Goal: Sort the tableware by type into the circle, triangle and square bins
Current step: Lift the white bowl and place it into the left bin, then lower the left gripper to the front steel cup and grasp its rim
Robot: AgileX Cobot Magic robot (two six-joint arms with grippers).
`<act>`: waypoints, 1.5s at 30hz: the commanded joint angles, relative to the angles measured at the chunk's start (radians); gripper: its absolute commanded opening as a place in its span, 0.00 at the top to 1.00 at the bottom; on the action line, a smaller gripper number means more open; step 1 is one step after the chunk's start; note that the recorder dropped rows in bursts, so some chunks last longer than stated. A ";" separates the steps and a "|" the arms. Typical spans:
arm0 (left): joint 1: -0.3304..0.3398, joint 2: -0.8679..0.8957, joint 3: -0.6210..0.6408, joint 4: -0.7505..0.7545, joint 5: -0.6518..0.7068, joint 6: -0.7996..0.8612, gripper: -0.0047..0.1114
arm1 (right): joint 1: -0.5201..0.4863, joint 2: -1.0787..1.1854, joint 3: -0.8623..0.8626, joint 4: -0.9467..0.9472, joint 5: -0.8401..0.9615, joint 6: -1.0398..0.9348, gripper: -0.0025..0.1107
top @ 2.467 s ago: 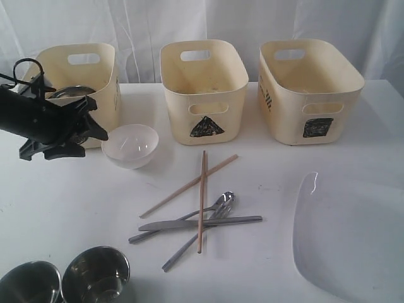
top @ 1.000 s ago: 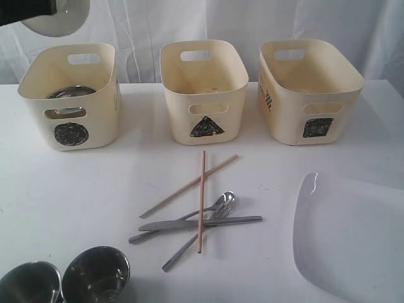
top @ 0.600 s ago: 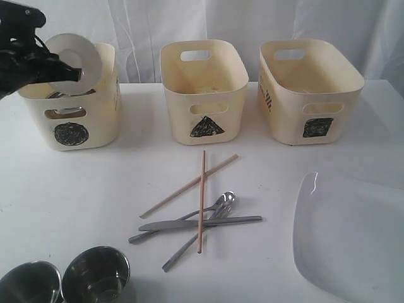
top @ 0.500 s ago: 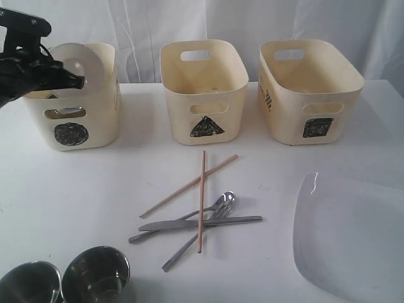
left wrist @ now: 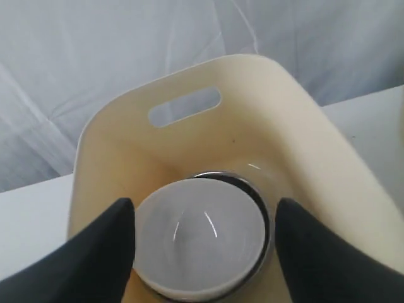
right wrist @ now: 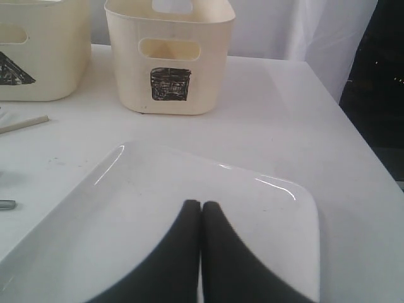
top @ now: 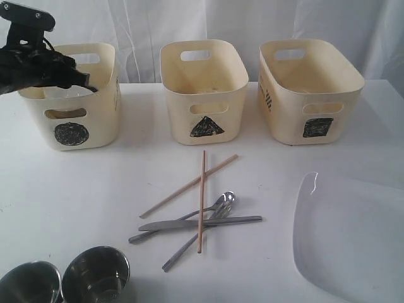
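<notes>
My left gripper (top: 81,81) hangs open over the circle bin (top: 95,123). In the left wrist view the small white bowl (left wrist: 199,243) lies in a steel bowl (left wrist: 257,192) on the bin's floor, below and between the spread fingers (left wrist: 120,237), free of them. My right gripper (right wrist: 201,205) is shut on nothing, just above the large white plate (right wrist: 158,208); it is out of the exterior view. Two crossed chopsticks (top: 202,196), a knife (top: 202,223) and spoons (top: 222,203) lie mid-table. The triangle bin (top: 203,95) and square bin (top: 309,95) stand behind them.
Two steel bowls (top: 95,274) (top: 28,283) stand at the table's front left corner. The white plate (top: 353,240) fills the front right. A white curtain hangs behind the three bins.
The left gripper came down from above with the white bowl tilted in it, reached the circle bin and opened. The bowl now rests in the steel bowl inside.
</notes>
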 commanded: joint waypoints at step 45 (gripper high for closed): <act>-0.002 -0.410 0.423 0.472 1.131 -0.318 0.43 | 0.000 -0.006 0.002 -0.004 -0.003 0.002 0.98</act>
